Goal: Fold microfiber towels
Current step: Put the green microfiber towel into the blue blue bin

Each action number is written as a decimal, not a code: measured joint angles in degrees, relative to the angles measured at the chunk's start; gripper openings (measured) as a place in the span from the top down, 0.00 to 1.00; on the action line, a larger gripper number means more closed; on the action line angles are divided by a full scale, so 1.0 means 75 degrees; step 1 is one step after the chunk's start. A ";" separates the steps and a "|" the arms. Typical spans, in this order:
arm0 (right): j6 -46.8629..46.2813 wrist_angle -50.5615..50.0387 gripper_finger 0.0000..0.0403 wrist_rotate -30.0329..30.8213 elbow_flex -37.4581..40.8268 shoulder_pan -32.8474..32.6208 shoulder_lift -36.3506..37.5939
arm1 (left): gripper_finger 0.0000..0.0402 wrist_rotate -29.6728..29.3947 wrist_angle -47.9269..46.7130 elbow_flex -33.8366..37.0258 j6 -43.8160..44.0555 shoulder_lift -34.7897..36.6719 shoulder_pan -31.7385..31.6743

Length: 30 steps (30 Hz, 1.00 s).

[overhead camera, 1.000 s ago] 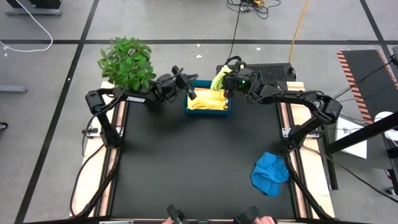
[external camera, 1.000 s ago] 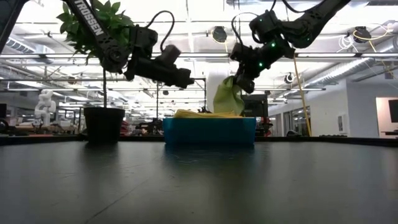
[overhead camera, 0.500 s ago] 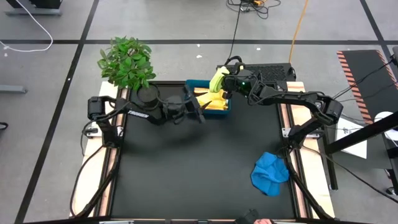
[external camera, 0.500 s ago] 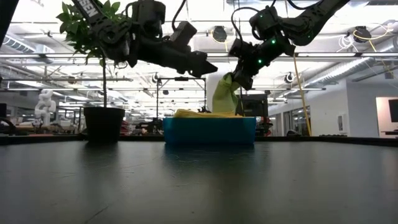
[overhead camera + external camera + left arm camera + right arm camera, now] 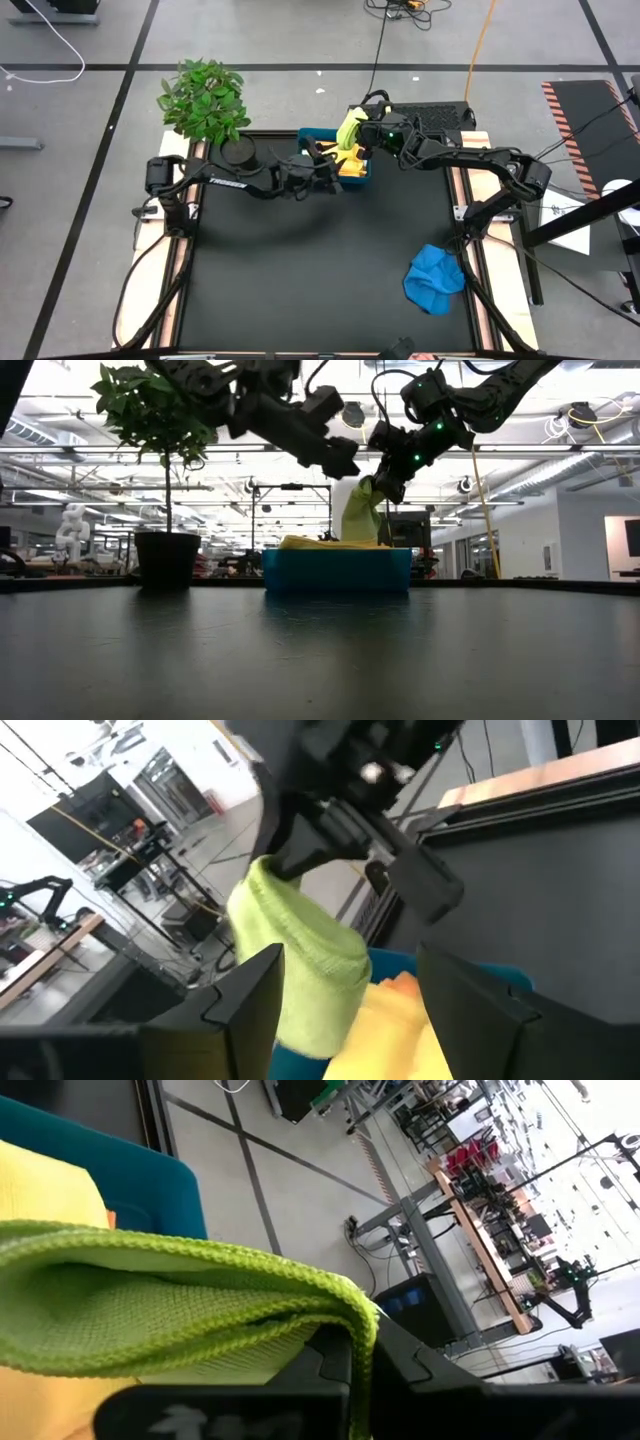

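Note:
A lime green towel hangs over the teal tray at the table's far edge, with my right gripper shut on its top. Its lower end rests on the yellow towels piled in the tray. An orange bit shows among them. My left gripper is open, raised beside the tray's near left side. It points at the hanging towel, and in its wrist view the fingers stand on either side of the towel without touching it. A blue towel lies crumpled at the near right. My right gripper pinches the lime green towel's upper folded edge between its two fingers, more than one layer. The fingers slant down from the table's far right. The towel hangs slack below them, its lower end on the yellow towels in the tray.
A potted plant stands at the far left corner, close behind my left arm. The black mat lies bare between the tray and the blue towel. A power strip and cables lie beyond the far edge.
My left gripper has swung from the tray's left end toward the table's right, along the tray's near side. It has risen and now points at the lime green towel. My right gripper and the towel have stayed put.

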<state>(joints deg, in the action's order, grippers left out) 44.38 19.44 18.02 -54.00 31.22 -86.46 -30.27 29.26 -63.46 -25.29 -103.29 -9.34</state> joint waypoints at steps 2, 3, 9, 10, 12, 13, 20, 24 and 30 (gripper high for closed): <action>-0.0023 -0.0053 1.00 -0.0009 0.0000 -0.0011 0.0000 | 0.43 -0.0002 0.0030 -0.0208 0.0000 -0.0306 0.0030; -0.0026 -0.0086 1.00 -0.0010 0.0000 -0.0021 0.0000 | 0.43 -0.0023 0.0031 -0.0298 -0.0023 -0.0487 0.0048; -0.0150 -0.0311 1.00 -0.0015 0.0000 -0.0038 0.0000 | 0.43 -0.1604 0.0496 -0.0817 -0.1071 -0.1396 0.0059; -0.0181 -0.0350 1.00 -0.0017 0.0000 -0.0038 0.0000 | 0.43 -0.1723 0.0592 -0.0853 -0.1153 -0.1429 0.0052; -0.0201 -0.0383 1.00 -0.0017 0.0000 -0.0035 0.0000 | 0.43 -0.1732 0.0655 -0.0855 -0.1195 -0.1433 0.0046; -0.0195 -0.0412 1.00 -0.0017 0.0000 -0.0035 0.0000 | 0.43 -0.1724 0.0646 -0.0855 -0.1149 -0.1439 0.0041; -0.0192 -0.0413 1.00 -0.0019 0.0000 -0.0036 0.0000 | 0.43 -0.1288 0.0276 -0.0855 -0.0867 -0.1448 -0.0108; -0.0186 -0.0408 1.00 -0.0022 0.0000 -0.0038 0.0000 | 0.43 -0.1107 0.0001 -0.0855 -0.0558 -0.1451 -0.0119; -0.0212 -0.0408 1.00 -0.0041 0.0000 -0.0035 0.0000 | 0.43 -0.0745 0.0061 -0.0855 -0.0563 -0.1451 -0.0191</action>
<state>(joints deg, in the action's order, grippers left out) 42.79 16.38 17.72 -54.00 30.96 -86.46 -35.86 29.72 -69.87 -29.51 -114.17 -10.77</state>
